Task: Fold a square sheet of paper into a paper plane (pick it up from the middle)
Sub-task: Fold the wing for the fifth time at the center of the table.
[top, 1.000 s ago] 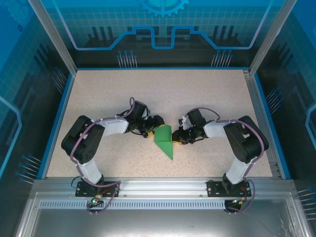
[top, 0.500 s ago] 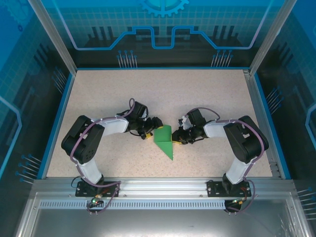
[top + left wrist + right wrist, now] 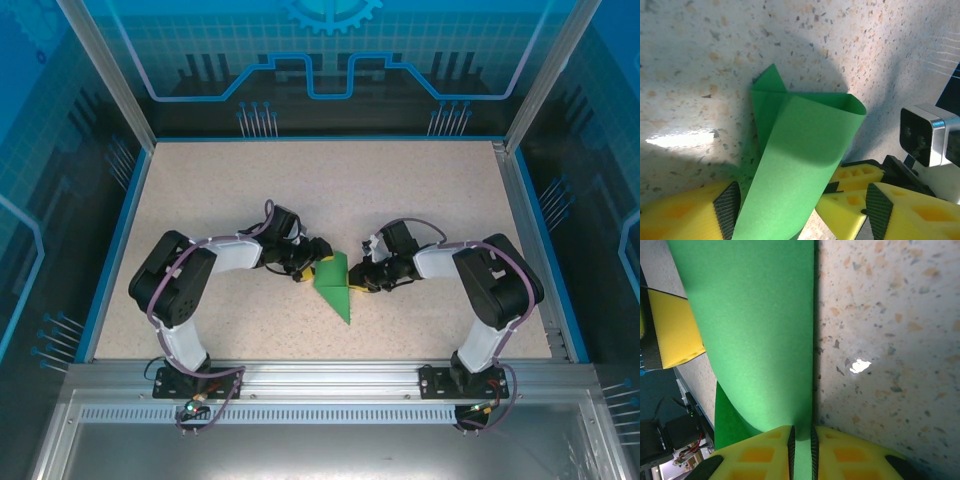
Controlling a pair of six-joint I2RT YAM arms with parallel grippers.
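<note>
A speckled beige, blue-rimmed table stands inside blue-patterned walls. At its centre lies the folded green paper, pinched by the right claw at 3 o'clock. The left claw, at 10 o'clock, is spread.

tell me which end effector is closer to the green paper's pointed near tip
Right. The right end effector pinches the green paper at its right edge, just beyond that tip; the left end effector straddles the far left corner, farther away.
</note>
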